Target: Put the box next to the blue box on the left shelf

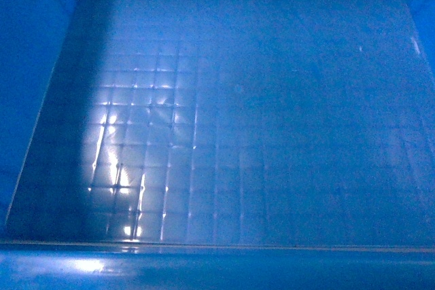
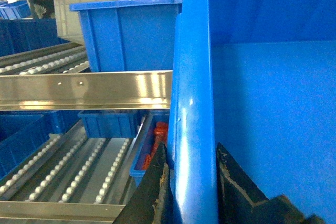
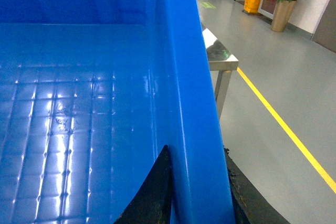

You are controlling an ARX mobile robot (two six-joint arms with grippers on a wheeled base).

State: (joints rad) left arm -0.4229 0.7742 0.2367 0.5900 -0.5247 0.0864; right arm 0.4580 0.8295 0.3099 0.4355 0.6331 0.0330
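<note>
The box [image 1: 258, 120] fills the head view, which shows only its smooth gridded floor and inner walls. My left gripper [image 2: 191, 150] is shut on the box's left rim [image 2: 195, 103], one finger on each side of the wall. My right gripper [image 3: 196, 150] is shut on the right rim [image 3: 178, 77] in the same way. To the left of the held box stands the left shelf [image 2: 79, 171] with its rows of white rollers. A blue box [image 2: 128, 35] sits on its upper roller deck, just beyond the steel rail [image 2: 84, 90].
A smaller blue bin [image 2: 107, 121] and a bin of red-orange parts [image 2: 157, 140] lie on the lower deck. A grey crate [image 2: 79, 9] stands behind the blue box. On the right are a steel table [image 3: 220, 56], grey floor with a yellow line [image 3: 283, 124] and a potted plant [image 3: 286, 9].
</note>
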